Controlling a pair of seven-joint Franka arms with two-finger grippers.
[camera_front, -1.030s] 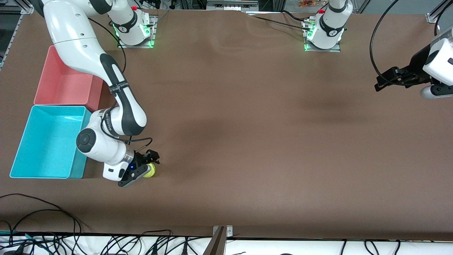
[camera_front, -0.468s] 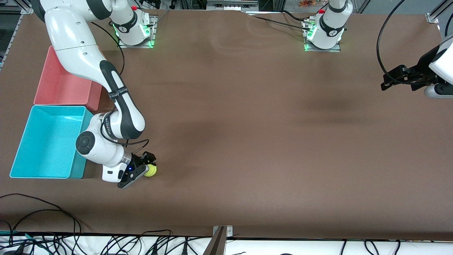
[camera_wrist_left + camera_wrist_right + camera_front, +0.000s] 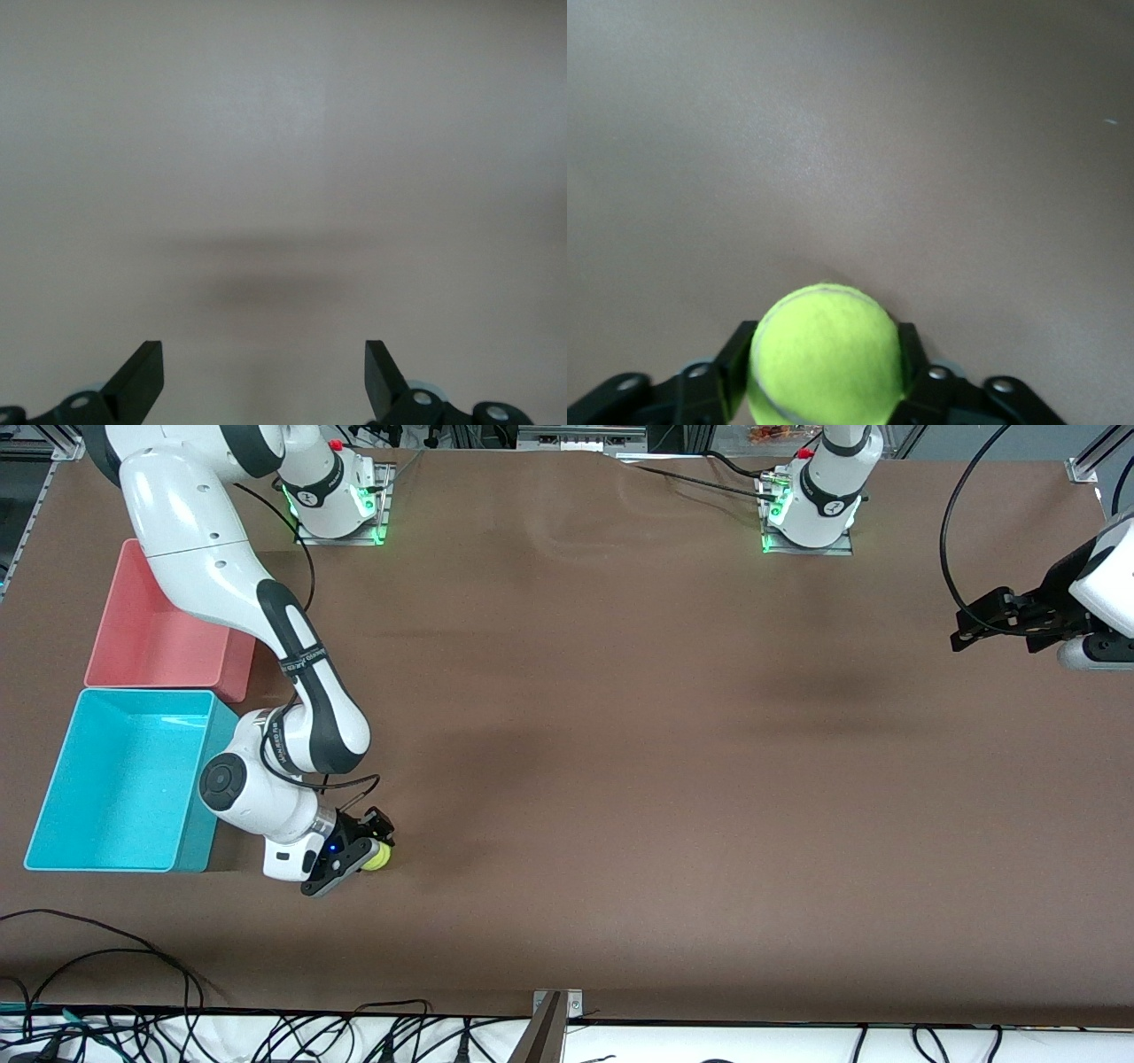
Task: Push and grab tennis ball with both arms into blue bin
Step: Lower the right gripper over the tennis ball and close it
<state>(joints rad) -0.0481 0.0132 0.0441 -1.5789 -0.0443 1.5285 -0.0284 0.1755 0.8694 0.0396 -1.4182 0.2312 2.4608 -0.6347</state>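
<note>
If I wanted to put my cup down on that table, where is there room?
Most of the brown table is bare, from the two arm bases down to the edge nearest the front camera. It is crowded only at the right arm's end: the pink bin, the blue bin, and the right gripper closing on the ball. The left gripper waits, fingers open.

Even overhead light, no glare on brown table (image 3: 620, 779). Soft broad shadows mid-table. Green lamps glow at arm bases (image 3: 341, 509). Left wrist view washed out, pale, hazy. Ball (image 3: 827, 354) bright, slightly soft close up.
</note>
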